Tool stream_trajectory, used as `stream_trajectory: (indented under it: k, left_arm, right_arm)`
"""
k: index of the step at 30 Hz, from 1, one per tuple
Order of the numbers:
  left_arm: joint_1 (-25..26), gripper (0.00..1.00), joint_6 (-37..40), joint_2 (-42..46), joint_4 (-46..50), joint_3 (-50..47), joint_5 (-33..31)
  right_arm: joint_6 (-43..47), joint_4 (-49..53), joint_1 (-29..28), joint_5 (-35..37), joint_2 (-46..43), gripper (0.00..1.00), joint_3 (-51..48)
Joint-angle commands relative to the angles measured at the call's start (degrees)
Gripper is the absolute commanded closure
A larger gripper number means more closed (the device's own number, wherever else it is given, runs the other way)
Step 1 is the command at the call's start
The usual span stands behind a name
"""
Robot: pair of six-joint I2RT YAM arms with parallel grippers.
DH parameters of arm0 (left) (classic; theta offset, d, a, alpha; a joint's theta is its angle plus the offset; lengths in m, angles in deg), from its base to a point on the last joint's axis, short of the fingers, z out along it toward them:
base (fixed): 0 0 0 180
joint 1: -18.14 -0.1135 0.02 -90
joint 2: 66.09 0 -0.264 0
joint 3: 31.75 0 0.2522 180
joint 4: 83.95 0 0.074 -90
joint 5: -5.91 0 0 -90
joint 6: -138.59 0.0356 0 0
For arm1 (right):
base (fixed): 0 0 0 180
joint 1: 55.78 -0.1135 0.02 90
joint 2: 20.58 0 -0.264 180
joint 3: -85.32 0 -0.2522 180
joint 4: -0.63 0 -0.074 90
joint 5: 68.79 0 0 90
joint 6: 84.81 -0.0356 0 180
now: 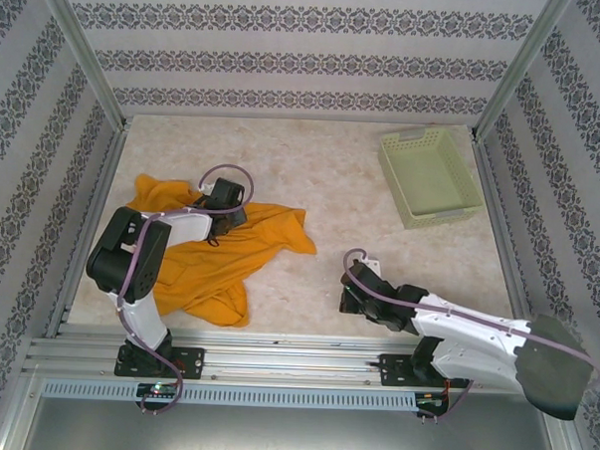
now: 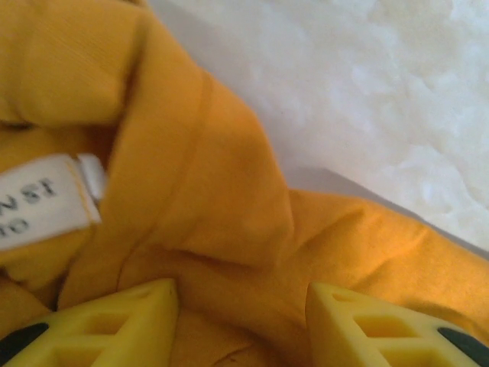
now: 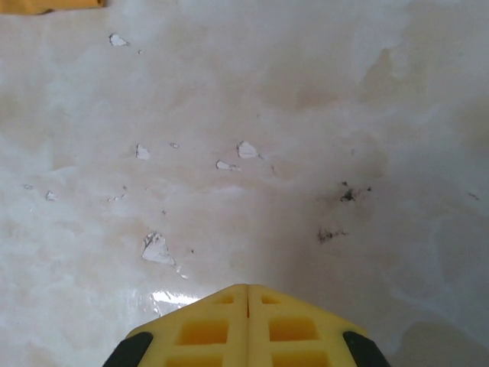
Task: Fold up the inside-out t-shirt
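Top view, shirt: the soft orange-yellow inside-out t-shirt (image 1: 229, 257) lies crumpled and unfolded, left of centre on the pale marbled worktop (image 1: 322, 166).
Top view, left hand (image 1: 221, 217): down on its collar end, probably to lift and spread it.
Left wrist, left hand (image 2: 241, 306): jaws half apart astride a fold beside the white neck label (image 2: 42, 202); no pinch visible.
Right wrist, right hand (image 3: 248, 294): closed, empty, low over bare worktop.

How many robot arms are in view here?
2. The left arm reaches over the t-shirt at left; the right arm lies low over the bare table at front right. None seem hidden.
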Motion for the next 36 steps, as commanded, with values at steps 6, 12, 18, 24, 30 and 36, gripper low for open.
stream_trajectory:
  k: [6, 12, 18, 24, 30, 36]
  left_arm:
    - [5.22, 0.52, 3.16, 3.38, 8.54, 0.20, 6.41]
    - [10.76, 0.51, 2.58, 9.90, 12.03, -0.55, 4.00]
    - [12.83, 0.51, 1.31, 10.65, 9.61, -3.05, 7.08]
    - [12.83, 0.53, 1.18, 7.25, 7.90, -4.22, 8.84]
    - [13.17, 0.55, 0.80, 4.88, 7.48, -5.11, 10.30]
    - [13.62, 0.55, 0.57, 5.36, 6.64, -7.98, 10.32]
  right_arm:
    - [8.07, -9.41, 10.81, -6.50, 11.73, 0.65, 12.60]
    - [10.84, -13.65, 15.70, -14.14, 26.51, 0.54, 23.21]
    - [14.05, -12.12, 16.54, -12.74, 37.77, 0.64, 32.80]
    - [15.98, -12.23, 16.16, -13.15, 41.83, 0.67, 36.66]
    - [16.94, -9.41, 16.03, -12.42, 46.15, 0.67, 41.88]
    - [18.14, -4.66, 15.14, -9.28, 51.00, 0.69, 47.39]
